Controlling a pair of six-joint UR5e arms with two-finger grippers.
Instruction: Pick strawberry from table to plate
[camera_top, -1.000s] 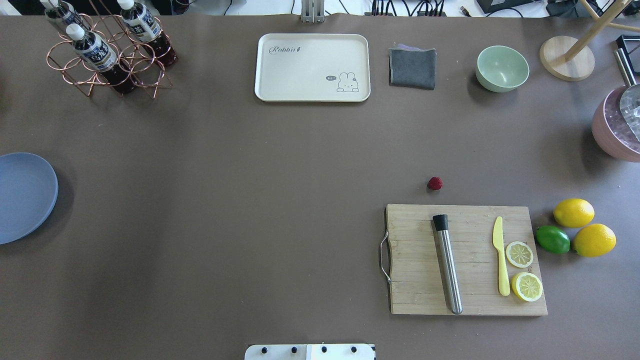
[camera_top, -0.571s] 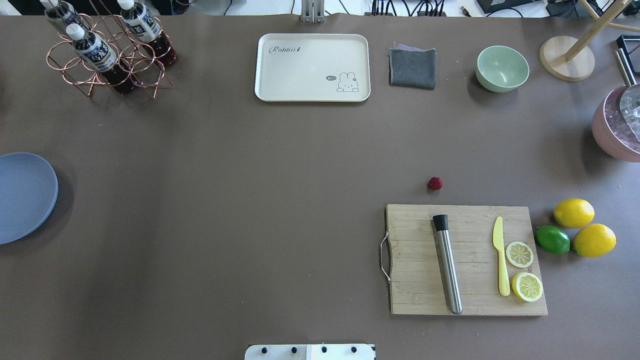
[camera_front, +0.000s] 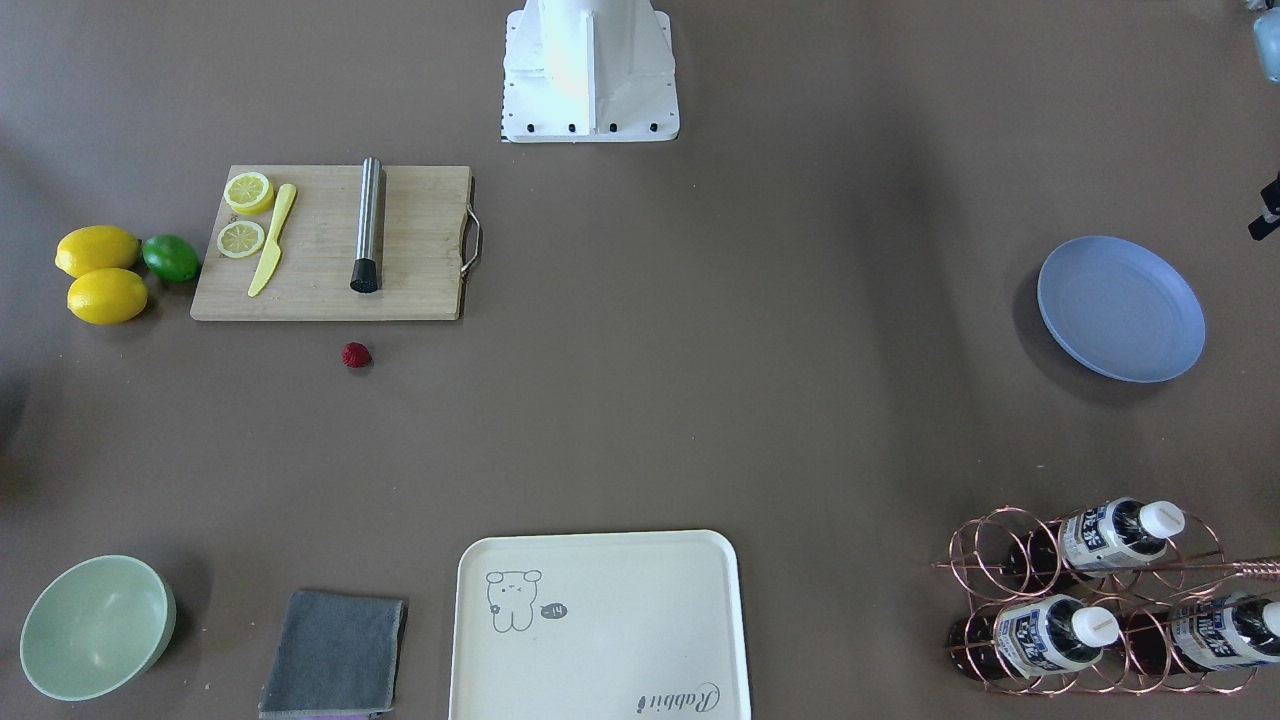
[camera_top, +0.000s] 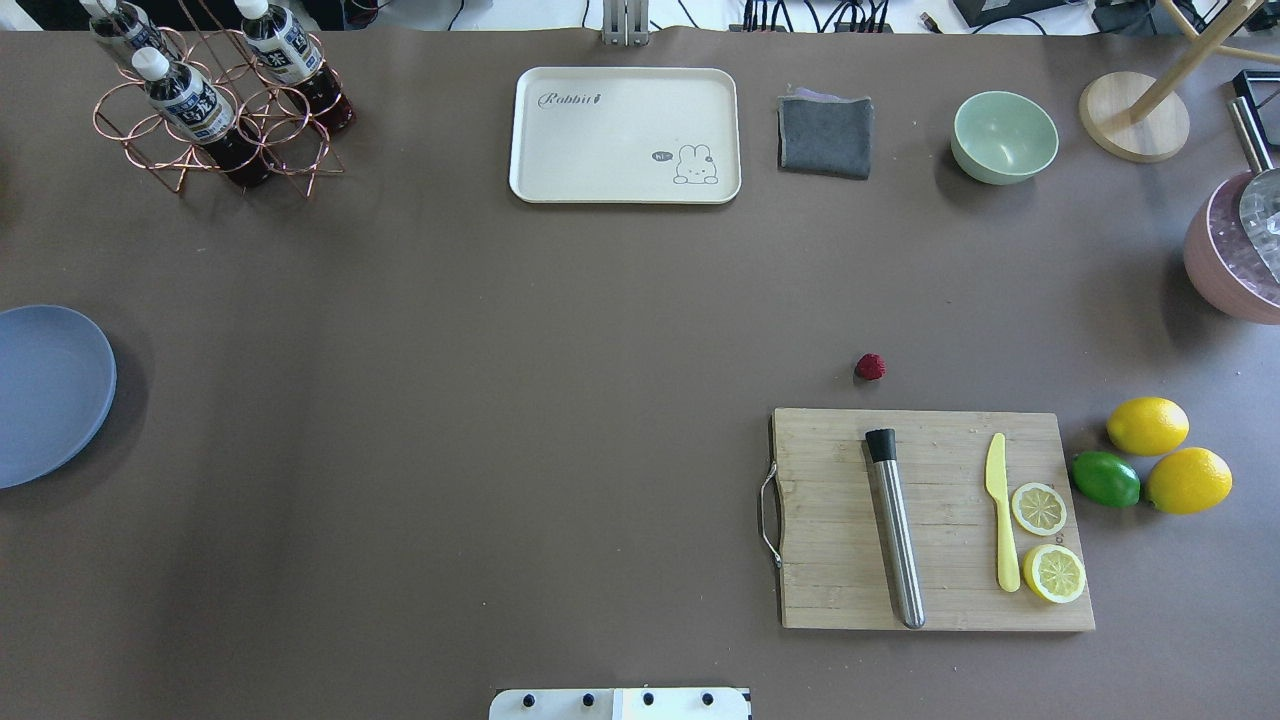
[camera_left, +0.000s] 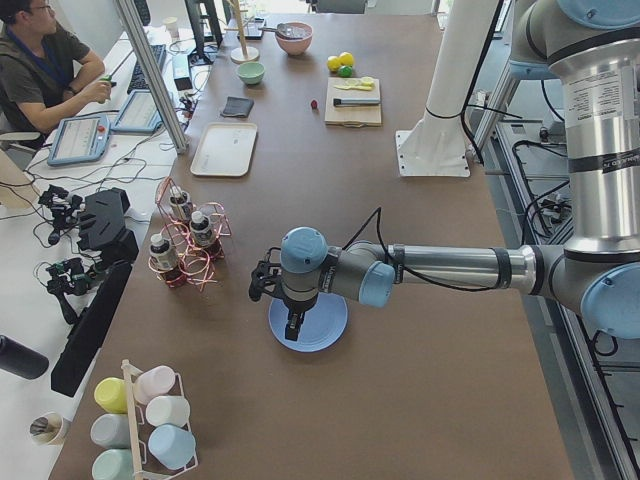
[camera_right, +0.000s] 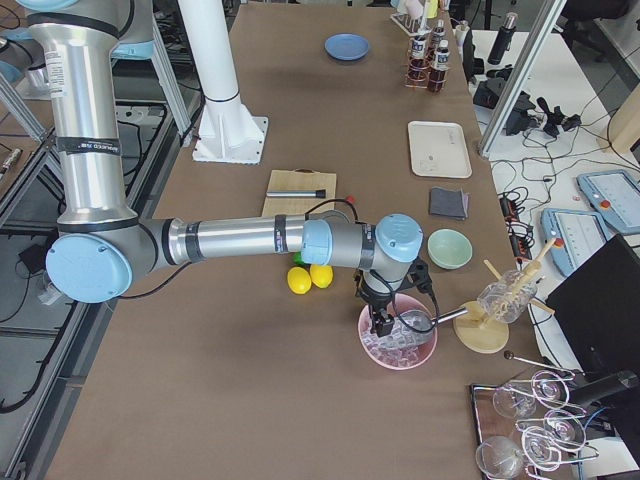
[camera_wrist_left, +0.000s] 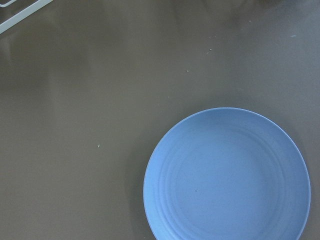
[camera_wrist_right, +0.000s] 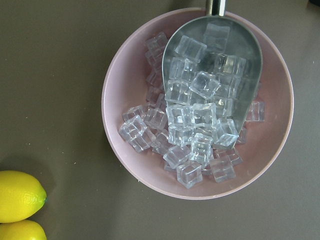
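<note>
The 2 side views best show the arms. Seen from the desk's left end, the left pincer (camera_left: 293, 328) hangs directly above the blue plate (camera_left: 328, 318). I cannot tell whether its fingers are spread or pressed together. Its wrist camera looks straight down on that plate. Seen from the right end, the right pincer (camera_right: 381, 324) hangs over a pink bowl (camera_wrist_right: 120, 65) of ice cubes (camera_wrist_right: 195, 150) holding a metal scoop (camera_wrist_right: 250, 55), and its state cannot be told either. The strawberry (camera_top: 870, 367) lies on the desk (camera_top: 500, 400) just beyond the cutting board (camera_top: 830, 520). It is well apart from both pincers and nearer the right one.
</note>
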